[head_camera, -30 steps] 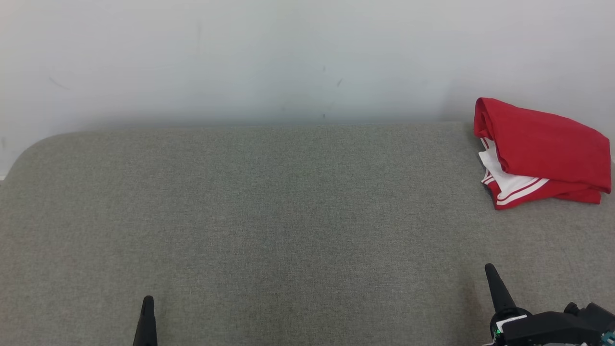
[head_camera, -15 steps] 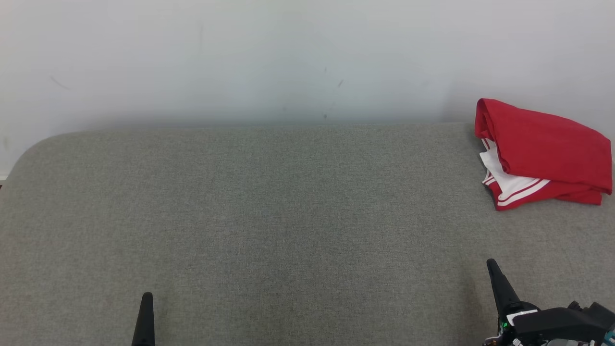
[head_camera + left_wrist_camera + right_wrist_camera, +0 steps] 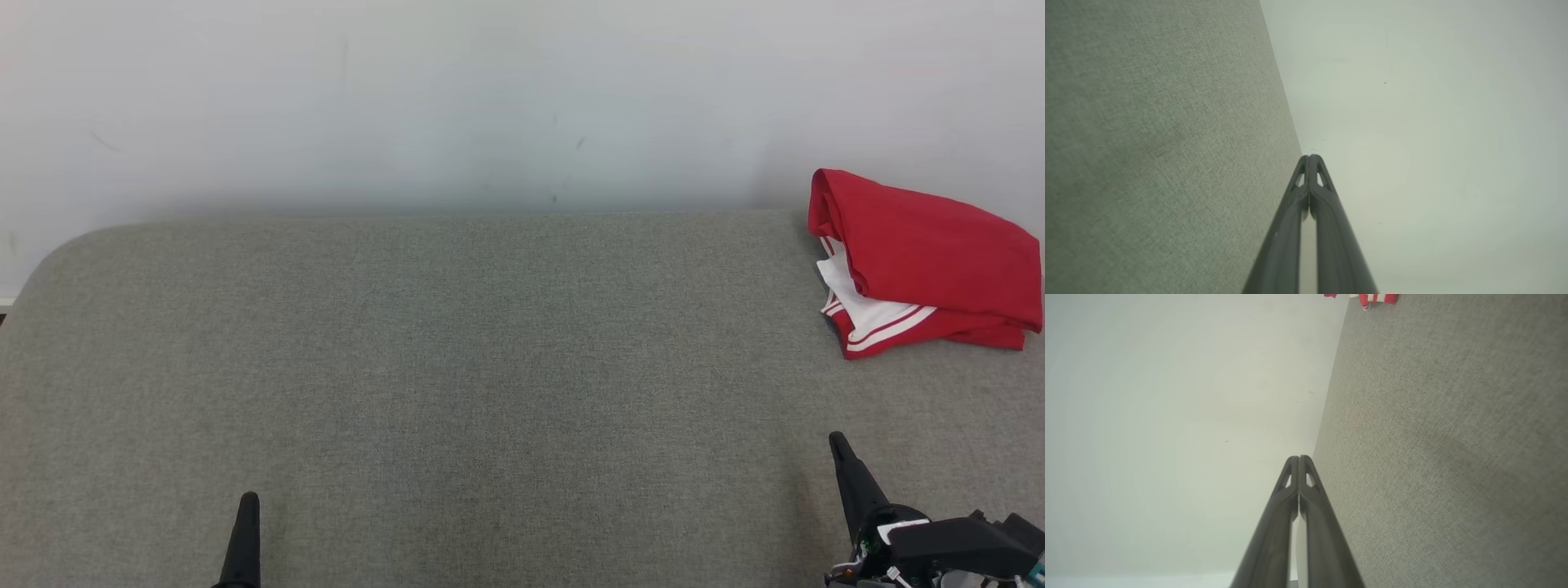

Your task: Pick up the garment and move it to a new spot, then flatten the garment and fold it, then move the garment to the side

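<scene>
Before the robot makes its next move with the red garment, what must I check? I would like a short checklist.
1. Red garment lies on the grey surface, far right: ok.
2. Garment folded into a compact stack: ok.
3. Left hand shut, holding nothing: ok.
4. Right hand shut, holding nothing: ok.
5. Both hands apart from the garment: ok.
6. Garment's far right edge fully on the surface: cannot tell.

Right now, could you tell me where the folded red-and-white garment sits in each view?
Head view: folded red-and-white fabric garment, far right, by the white wall.
Right wrist view: its corner, top edge.
Left wrist view: grey fabric cushion left, wall right.
Shared landmark: the line where cushion meets wall.
</scene>
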Robot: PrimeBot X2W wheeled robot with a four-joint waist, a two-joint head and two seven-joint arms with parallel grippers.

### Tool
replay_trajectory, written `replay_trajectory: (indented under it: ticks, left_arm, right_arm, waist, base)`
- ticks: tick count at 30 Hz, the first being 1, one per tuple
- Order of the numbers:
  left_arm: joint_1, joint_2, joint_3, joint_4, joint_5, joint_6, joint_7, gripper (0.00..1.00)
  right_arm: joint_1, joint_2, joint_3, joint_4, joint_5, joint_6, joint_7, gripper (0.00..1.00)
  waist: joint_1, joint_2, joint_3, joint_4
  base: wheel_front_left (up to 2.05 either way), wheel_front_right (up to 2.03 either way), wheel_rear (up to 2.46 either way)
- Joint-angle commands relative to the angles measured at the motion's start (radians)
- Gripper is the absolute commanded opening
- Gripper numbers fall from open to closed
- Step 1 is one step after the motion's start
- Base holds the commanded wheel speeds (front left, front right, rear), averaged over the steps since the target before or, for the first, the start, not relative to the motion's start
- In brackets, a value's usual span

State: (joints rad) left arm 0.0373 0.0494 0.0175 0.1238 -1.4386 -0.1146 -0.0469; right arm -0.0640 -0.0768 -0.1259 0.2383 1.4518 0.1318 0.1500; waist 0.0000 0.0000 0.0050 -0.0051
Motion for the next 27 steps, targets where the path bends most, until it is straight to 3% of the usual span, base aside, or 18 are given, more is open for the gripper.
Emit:
replay_trajectory:
  ticks: [1, 27]
  left_arm:
    - [-0.013, 0.001, 0.005, -0.008, -0.024, -0.007, 0.004, 0.00]
    - [-0.018, 0.001, 0.011, -0.018, -0.190, -0.019, 0.032, 0.00]
  right_arm:
    - [-0.014, -0.002, -0.005, -0.005, 0.022, -0.002, 0.007, 0.00]
    - [-0.030, 0.003, -0.032, -0.007, 0.183, -0.002, 0.068, 0.00]
  waist:
    - [0.0000, 0.0000, 0.000, 0.000]
    - [0.0000, 0.0000, -0.003, 0.005]
  base:
    - [0.00, 0.00, 0.00]
    - [0.00, 0.00, 0.00]
